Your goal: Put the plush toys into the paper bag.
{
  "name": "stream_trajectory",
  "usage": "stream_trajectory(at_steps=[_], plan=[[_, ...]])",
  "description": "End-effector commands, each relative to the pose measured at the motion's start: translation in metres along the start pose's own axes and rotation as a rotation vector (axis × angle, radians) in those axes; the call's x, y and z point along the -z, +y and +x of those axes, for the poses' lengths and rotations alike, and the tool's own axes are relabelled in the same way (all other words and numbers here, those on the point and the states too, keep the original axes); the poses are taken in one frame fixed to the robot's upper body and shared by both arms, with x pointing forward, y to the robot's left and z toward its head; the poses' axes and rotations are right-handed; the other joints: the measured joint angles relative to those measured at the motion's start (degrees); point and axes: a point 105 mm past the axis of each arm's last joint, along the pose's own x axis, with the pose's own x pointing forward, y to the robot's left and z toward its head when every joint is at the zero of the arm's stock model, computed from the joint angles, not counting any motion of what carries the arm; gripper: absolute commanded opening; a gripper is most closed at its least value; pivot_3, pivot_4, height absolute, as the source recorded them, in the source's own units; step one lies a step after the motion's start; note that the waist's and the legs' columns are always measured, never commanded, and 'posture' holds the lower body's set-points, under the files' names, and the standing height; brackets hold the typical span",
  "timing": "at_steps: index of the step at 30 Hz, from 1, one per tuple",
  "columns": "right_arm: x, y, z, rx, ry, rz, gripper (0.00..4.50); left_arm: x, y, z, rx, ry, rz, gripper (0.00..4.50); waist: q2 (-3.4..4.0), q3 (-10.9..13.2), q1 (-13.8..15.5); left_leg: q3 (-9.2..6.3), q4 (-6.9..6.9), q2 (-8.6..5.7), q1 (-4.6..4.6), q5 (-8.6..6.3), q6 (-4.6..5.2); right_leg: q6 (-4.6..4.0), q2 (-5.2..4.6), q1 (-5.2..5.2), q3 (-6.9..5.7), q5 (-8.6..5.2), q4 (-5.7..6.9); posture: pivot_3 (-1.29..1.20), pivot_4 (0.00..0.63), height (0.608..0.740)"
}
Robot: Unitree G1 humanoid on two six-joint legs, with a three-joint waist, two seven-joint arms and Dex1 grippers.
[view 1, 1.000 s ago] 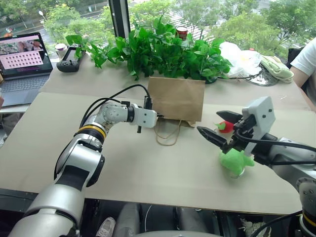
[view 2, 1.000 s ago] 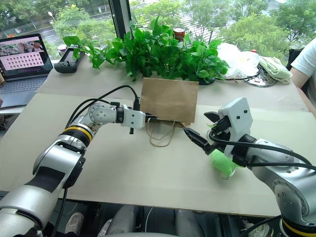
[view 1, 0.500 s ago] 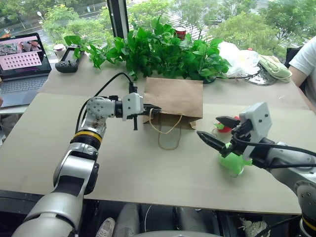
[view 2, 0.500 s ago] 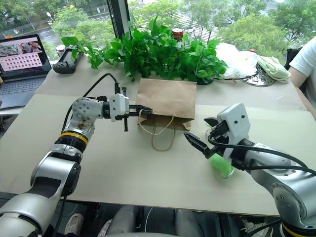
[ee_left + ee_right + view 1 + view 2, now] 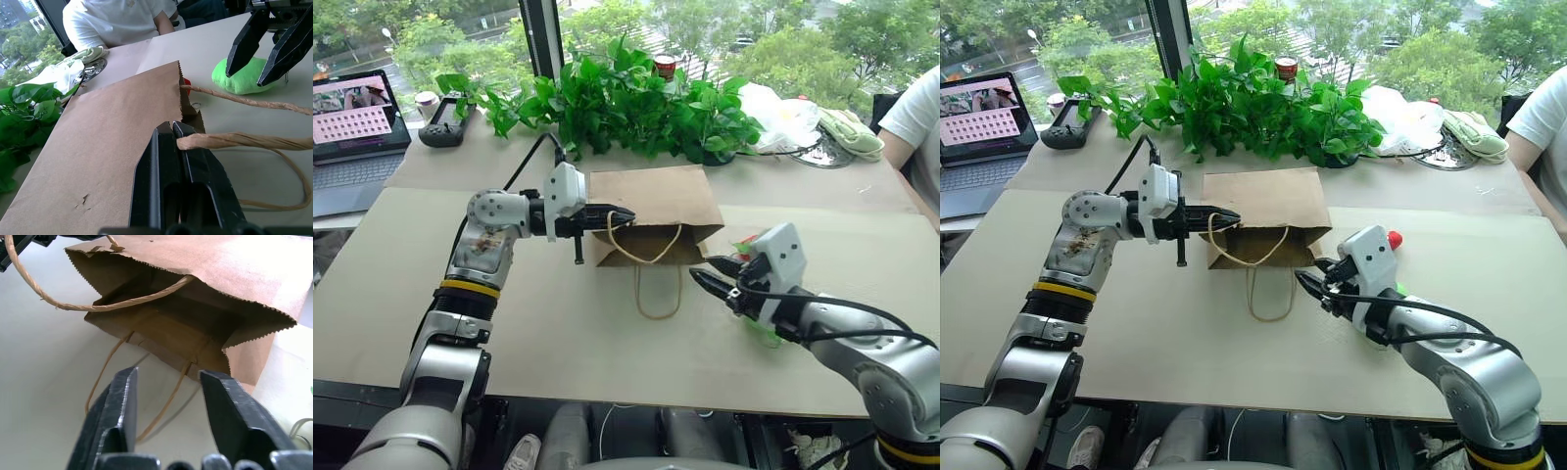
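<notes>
the table (image 5: 607, 343) carries everything, and on it the paper bag (image 5: 651, 201) lies on its side with its long axis running away from the robot toward the leafy plants (image 5: 636, 98) and its mouth gaping toward the robot's side. the left gripper (image 5: 625, 213) is clamped shut on the upper cord handle (image 5: 646, 257) and holds that lip off the table, so the mouth stands open like a low tent; the lower handle (image 5: 658, 292) trails loose on the table.

the right gripper (image 5: 707, 275) sits just off the mouth's right corner, pointing forward and left toward the opening, its two black fingers (image 5: 120, 406) parted with nothing between them. in the left wrist view those fingers only overlap the lime-green plush toy (image 5: 244, 76), which lies beyond them and not between them. that toy rests on the table beside the bag's right edge, and the smaller red plush toy (image 5: 1394, 239) lies just behind the right gripper, further from the robot.

the relation that matters: both toys lie to the right of the bag, well away from the busy left arm, so the right arm is the nearer one; once gripped, the green toy would have to travel left and forward into the mouth.
</notes>
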Motion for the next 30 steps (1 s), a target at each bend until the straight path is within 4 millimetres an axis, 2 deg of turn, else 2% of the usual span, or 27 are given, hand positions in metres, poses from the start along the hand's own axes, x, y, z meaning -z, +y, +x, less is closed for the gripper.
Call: stream_trajectory(at_steps=[1,3,7,13,16,24,30], plan=[[-0.012,0.001,0.014,0.022,-0.055,-0.031,0.73,-0.017,0.008,-0.001,-0.028,-0.036,0.038,0.0,0.0,0.0,0.04,0.01,0.0,0.0,-0.01,0.0,0.0,0.0,0.0,-0.01,0.0,0.0,0.0,0.0,0.15,0.713],[-0.014,0.004,0.026,0.025,-0.065,-0.025,0.02,-0.022,0.01,0.002,-0.035,-0.055,0.031,0.0,0.0,0.0,0.01,0.0,-0.01,0.0,-0.02,0.0,0.0,0.0,0.0,-0.02,-0.01,0.0,0.02,0.0,0.15,0.713],[-0.009,0.002,0.044,0.063,-0.046,-0.036,0.02,-0.028,0.011,0.005,-0.037,-0.072,0.022,0.0,0.0,0.0,0.11,0.0,-0.01,-0.01,-0.03,0.0,0.01,0.0,0.0,-0.03,-0.01,0.0,0.02,0.0,0.15,0.713],[-0.006,-0.015,0.069,0.166,-0.047,-0.014,0.02,-0.036,0.013,0.007,-0.043,-0.098,0.003,0.0,0.0,0.0,0.17,0.0,-0.01,-0.02,-0.08,0.0,0.01,-0.01,-0.01,-0.05,-0.01,0.0,0.01,0.0,0.15,0.713],[0.006,-0.024,0.08,0.225,-0.001,-0.021,0.02,-0.043,0.017,0.007,-0.062,-0.128,-0.021,0.0,0.01,0.0,0.15,-0.01,-0.02,-0.01,-0.07,0.0,0.01,-0.01,0.0,-0.07,-0.01,0.0,0.04,0.0,0.15,0.713],[0.038,-0.006,0.094,0.183,0.116,-0.04,0.02,-0.059,0.036,0.004,-0.168,-0.219,-0.161,0.0,0.01,0.0,0.07,-0.02,-0.03,-0.01,-0.09,0.0,0.01,-0.01,-0.01,-0.1,-0.02,0.0,0.05,0.0,0.15,0.713],[0.046,-0.005,0.095,0.189,0.146,-0.048,0.02,-0.066,0.039,0.003,-0.189,-0.241,-0.216,0.0,0.01,0.0,-0.01,-0.03,-0.04,-0.01,-0.07,0.0,0.01,-0.01,-0.01,-0.09,-0.01,0.0,0.05,0.0,0.15,0.713]])
